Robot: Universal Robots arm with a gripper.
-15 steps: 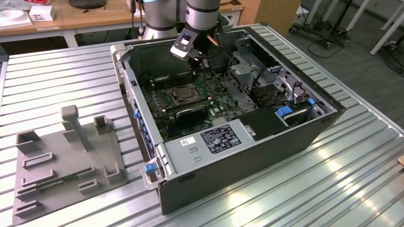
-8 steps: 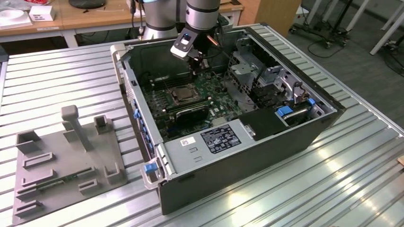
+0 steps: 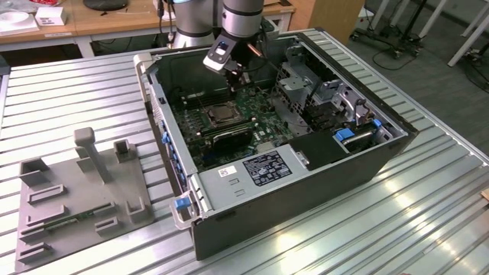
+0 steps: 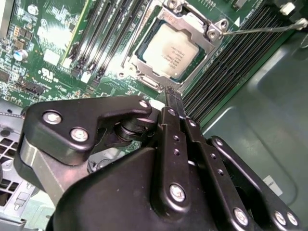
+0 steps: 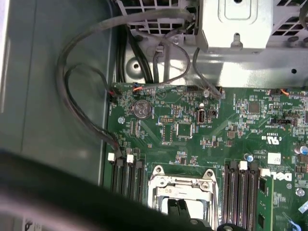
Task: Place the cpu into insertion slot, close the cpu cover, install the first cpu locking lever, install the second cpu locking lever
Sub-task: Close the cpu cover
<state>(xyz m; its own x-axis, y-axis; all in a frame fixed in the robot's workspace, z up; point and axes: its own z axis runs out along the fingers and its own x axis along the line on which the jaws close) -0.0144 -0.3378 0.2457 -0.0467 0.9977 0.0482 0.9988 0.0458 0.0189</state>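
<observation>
1. We see the gripper [image 3: 235, 80] in the upper middle of the exterior view, hanging from the arm [image 3: 241, 17]. It points down into the open computer case [image 3: 359, 166], above the green motherboard [image 3: 258, 117].
2. In the second wrist view its two black fingers [image 4: 171, 126] lie pressed together into one narrow tip. We see nothing between them, so we take it as clenched and empty.
3. The tip sits just over the far right edge of the insertion slot [image 3: 217, 114], which lies left of centre on the board in the exterior view. We cannot tell whether the tip touches the metal rim.
4. The cpu [image 4: 169, 50] lies flat in the slot, its pale square face turned up.
5. The cpu cover [image 4: 189, 20] lies down over the chip. Its silver frame surrounds the chip's edges, and the face shows through the central window.
6. A thin locking lever [image 4: 260, 30] runs from one corner of the socket out across the black memory slots [image 4: 226, 67]. We cannot tell whether it is hooked down.
7. In the first wrist view, dark cables [image 5: 79, 72] loop over the case floor beside the board.
8. At the lower left of the exterior view, a grey fixture plate [image 3: 77, 206] with upright blocks rests on the slatted table [image 3: 397, 229], well apart from the case.
</observation>
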